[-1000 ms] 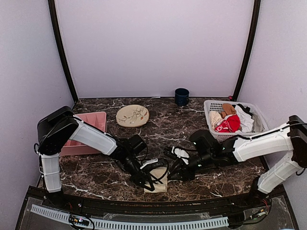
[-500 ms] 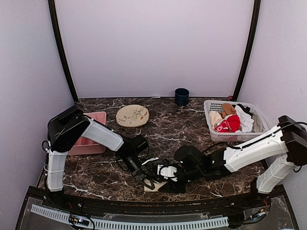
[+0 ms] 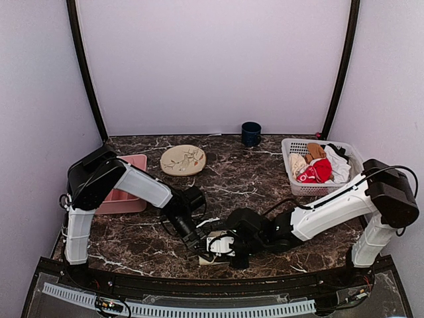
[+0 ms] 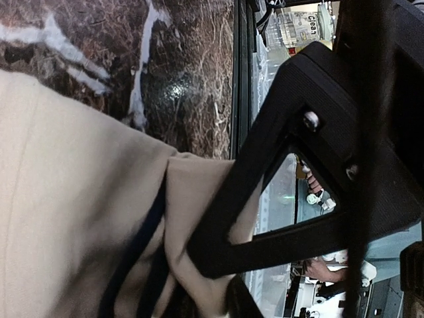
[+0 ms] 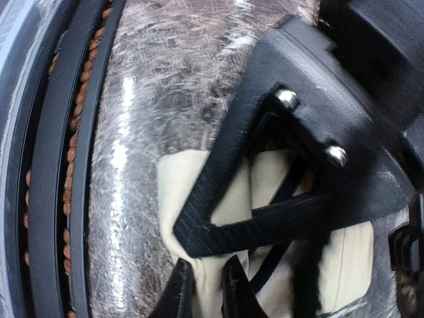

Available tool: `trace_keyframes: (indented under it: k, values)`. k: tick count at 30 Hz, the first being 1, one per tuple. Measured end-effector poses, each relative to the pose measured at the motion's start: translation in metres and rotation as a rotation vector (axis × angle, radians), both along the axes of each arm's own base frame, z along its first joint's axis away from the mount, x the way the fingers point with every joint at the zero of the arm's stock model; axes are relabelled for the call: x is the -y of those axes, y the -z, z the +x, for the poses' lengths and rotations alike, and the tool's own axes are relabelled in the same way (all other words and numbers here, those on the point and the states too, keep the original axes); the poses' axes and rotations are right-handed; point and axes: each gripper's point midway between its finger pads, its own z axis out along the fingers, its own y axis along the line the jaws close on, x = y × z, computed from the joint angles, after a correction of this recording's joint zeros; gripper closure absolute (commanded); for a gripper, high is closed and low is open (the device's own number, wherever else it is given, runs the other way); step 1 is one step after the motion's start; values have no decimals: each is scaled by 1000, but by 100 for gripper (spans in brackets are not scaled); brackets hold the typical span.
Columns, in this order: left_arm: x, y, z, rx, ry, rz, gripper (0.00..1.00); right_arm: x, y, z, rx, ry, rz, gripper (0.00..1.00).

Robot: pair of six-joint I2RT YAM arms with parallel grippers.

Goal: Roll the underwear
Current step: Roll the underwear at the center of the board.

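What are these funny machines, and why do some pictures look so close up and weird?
They are two robot arms bolted to a marble table. One picture looks down from above: the left arm reaches in from the left, and the right arm from the right. The other two pictures come from little cameras on each wrist, so everything looks huge. Both arms meet near the front edge at some cream underwear with black trim. The left fingers pinch its cloth, and the right fingers pinch it too. Farther back lie a patterned plate, a pink tray, a dark blue cup and a white basket of clothes.
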Motion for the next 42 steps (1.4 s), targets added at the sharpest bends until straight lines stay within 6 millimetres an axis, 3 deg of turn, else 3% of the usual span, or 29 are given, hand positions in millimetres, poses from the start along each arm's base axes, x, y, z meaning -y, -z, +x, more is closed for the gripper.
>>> trace_keyframes:
  k: [5,8,12,14,17,20,23,30,36,40,42]
  values:
    - [-4,-4,3,-1,-8,-13,53,-1,-1,-1,-20,13,-4,100]
    - [-15,-11,10,70,-39,-11,48,-1,-2,-4,-80,37,7,100]
    - [-42,-27,41,254,-155,15,45,1,-4,-8,-224,74,20,100]
    - [-53,-39,60,396,-221,17,43,4,-6,-11,-325,90,24,100]
    - [-63,-67,72,591,-291,-18,36,7,-12,-9,-485,128,45,100]
    - [-68,-93,72,744,-329,-69,35,7,-18,-2,-652,158,69,100]
    - [-62,-107,59,867,-302,-110,35,2,-13,5,-812,172,73,100]
    - [-36,-85,7,1057,-129,-125,35,1,-5,3,-1048,161,76,100]
    - [-11,-47,-8,1164,3,-95,37,1,-5,4,-1134,151,87,100]
    - [-3,-16,-13,1200,107,-51,49,1,-5,6,-1149,157,89,99]
    - [-1,-8,-12,1213,127,-38,60,2,-5,6,-1156,160,87,93]
